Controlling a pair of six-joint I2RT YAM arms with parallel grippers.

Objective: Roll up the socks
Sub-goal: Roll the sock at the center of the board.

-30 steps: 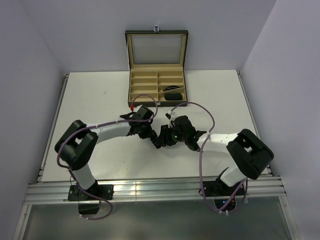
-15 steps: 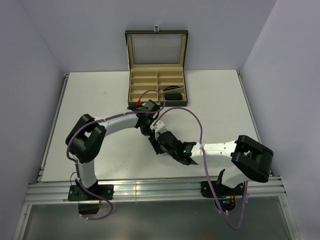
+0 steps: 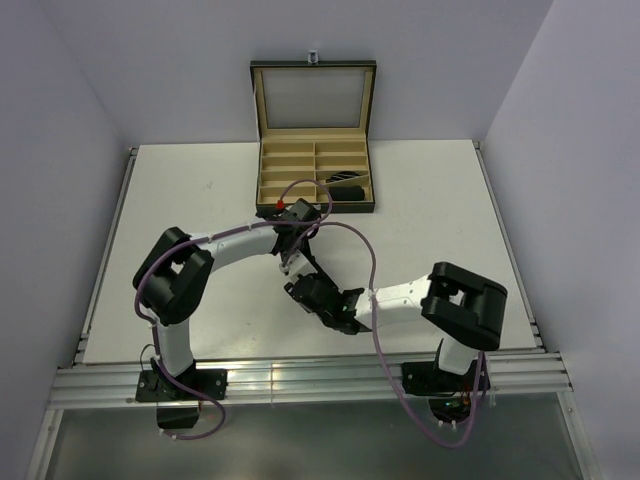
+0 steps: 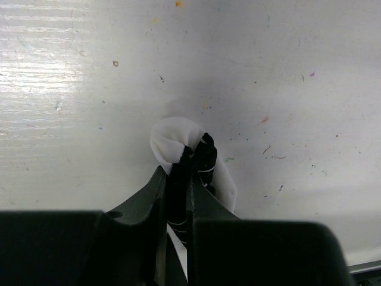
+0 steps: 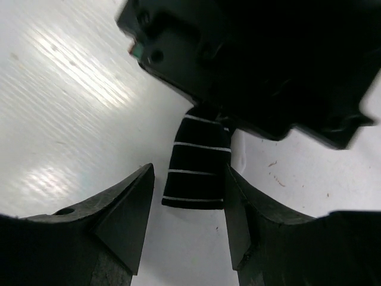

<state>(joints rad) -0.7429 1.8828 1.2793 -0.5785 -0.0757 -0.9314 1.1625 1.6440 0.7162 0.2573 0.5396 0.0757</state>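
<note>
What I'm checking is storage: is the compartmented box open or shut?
Open. The lid of the box stands upright behind the base, exposing tan compartments; one right-hand compartment holds a dark bundle.

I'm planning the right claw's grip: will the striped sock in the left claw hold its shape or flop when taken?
Probably floppy: the striped sock bunches into folds where the left claw pinches it. Likely light, since that narrow pinch carries it. Soft fabric should squash, not slip, inside the open right claw.
</note>
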